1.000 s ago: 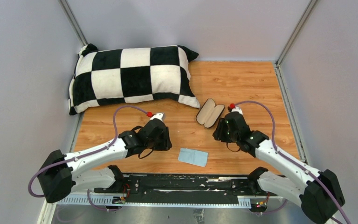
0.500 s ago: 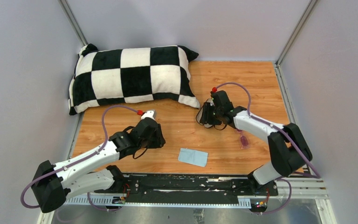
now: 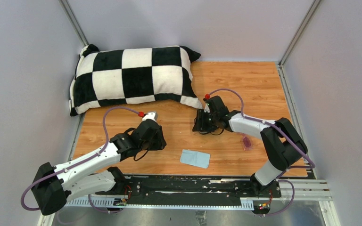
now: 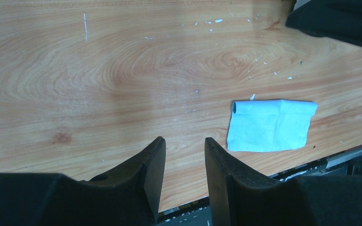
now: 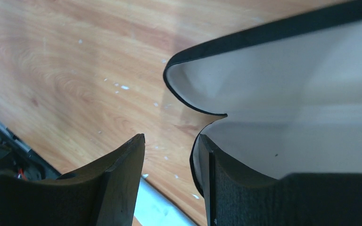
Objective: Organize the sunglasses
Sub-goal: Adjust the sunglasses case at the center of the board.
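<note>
The sunglasses [image 3: 246, 141], small with pink-purple lenses, lie on the wooden table to the left of my right elbow, with no gripper on them. The black case with beige lining [image 5: 287, 89] lies open; in the top view my right gripper [image 3: 199, 124] covers most of it. In the right wrist view that gripper [image 5: 172, 141] is open and straddles the case's end rim, one finger inside on the lining and one outside. My left gripper [image 3: 159, 140] is open and empty above the bare table, left of the light blue cloth [image 3: 195, 158]. In the left wrist view the left gripper [image 4: 184, 141] holds nothing.
A black-and-white checkered pillow [image 3: 132, 77] lies at the back left. The cloth [image 4: 268, 125] lies near the table's front edge, with the black base rail [image 3: 184, 183] just beyond it. Grey walls enclose the table on three sides.
My right gripper has shifted slightly left and down to the case, and the sunglasses now show lying on the table. The left arm drew back slightly to the left.
</note>
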Robot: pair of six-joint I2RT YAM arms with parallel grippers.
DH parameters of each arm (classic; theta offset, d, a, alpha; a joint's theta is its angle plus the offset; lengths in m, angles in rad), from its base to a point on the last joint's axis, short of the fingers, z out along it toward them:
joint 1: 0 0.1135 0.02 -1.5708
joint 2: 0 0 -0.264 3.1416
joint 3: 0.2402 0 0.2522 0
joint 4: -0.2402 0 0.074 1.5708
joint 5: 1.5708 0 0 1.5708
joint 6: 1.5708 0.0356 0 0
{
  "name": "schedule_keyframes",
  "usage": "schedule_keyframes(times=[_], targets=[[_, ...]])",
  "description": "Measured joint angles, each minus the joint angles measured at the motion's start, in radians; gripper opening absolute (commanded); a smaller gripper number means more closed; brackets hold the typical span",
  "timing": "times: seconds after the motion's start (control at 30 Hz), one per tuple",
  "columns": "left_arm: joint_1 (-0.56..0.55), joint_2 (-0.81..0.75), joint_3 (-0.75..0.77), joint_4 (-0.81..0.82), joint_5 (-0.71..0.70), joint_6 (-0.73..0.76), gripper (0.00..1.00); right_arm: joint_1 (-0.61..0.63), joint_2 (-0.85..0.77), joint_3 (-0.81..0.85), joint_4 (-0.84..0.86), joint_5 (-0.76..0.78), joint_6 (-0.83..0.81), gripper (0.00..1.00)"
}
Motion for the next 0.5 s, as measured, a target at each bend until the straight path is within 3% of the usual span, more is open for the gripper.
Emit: schedule_keyframes(times=[0.3,0.5], targets=[[0.001,-0.002,0.0,-0.001,0.006,0.001,0.43,0.119,0.024,0.067,-0.004,-0.062,0.027,0.51],[0.002,0.024,-0.015,0.048,0.068,-0.007,0.43,0.13,-0.174,0.023,-0.072,0.027,0.024,0.59]])
